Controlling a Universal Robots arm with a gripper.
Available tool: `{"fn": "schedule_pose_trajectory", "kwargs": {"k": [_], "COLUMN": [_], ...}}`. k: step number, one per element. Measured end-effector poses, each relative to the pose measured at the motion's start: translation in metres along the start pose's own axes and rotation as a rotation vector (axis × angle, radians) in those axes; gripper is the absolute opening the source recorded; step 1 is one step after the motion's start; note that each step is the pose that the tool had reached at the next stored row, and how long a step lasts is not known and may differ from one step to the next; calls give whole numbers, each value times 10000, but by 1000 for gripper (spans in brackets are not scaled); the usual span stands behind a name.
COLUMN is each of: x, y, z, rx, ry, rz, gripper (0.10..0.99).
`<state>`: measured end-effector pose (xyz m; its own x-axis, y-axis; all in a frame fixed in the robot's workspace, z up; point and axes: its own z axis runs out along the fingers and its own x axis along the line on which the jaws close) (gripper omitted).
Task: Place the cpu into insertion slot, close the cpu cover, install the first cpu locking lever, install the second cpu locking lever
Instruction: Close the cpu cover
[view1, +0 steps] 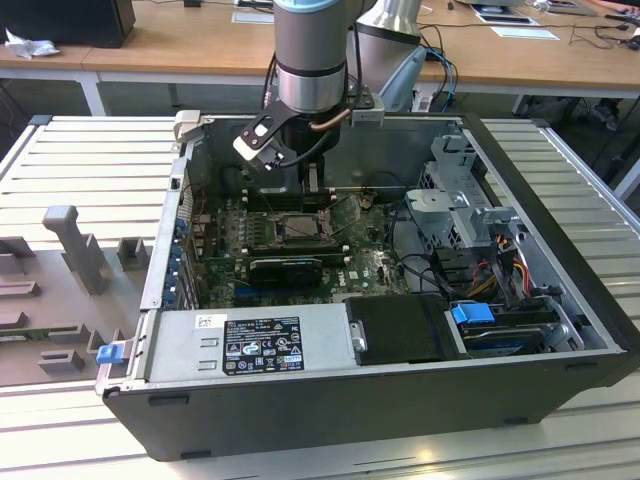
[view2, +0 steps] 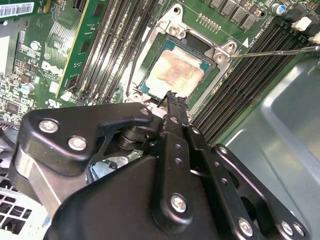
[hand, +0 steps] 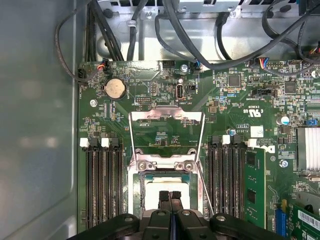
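Note:
In both wrist views the cpu (view2: 175, 70) (hand: 167, 181) lies flat in the insertion slot (view2: 150, 55) (hand: 135, 187), its beige-silver face up. The cpu cover (hand: 166, 111), a thin silver frame, is swung open away from the slot, with green board showing through its cut-out. A thin locking lever (view2: 275, 51) (hand: 205, 192) sticks out beside the slot, unlatched. My gripper (view2: 172, 97) (hand: 170, 196) is shut, with its black fingertips together just over the cpu's near edge and nothing held. In the exterior view the gripper (view1: 285, 170) hangs inside the computer case, above the slot (view1: 300, 228).
Black memory slots (hand: 102, 185) (hand: 225, 180) flank the socket on both sides. A long black finned card (view1: 285, 268) lies just in front of it. Cables (hand: 200, 40) run along the case's back wall. The power supply (view1: 250, 345) and drive cage (view1: 460, 200) crowd the case.

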<state>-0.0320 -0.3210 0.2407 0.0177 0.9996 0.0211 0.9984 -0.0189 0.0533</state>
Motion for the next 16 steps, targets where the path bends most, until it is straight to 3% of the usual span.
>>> {"fn": "schedule_pose_trajectory", "kwargs": {"k": [16], "x": [1], "y": [3], "z": [-49], "rx": [0], "ry": [2], "rz": [-2], "gripper": [106]}}
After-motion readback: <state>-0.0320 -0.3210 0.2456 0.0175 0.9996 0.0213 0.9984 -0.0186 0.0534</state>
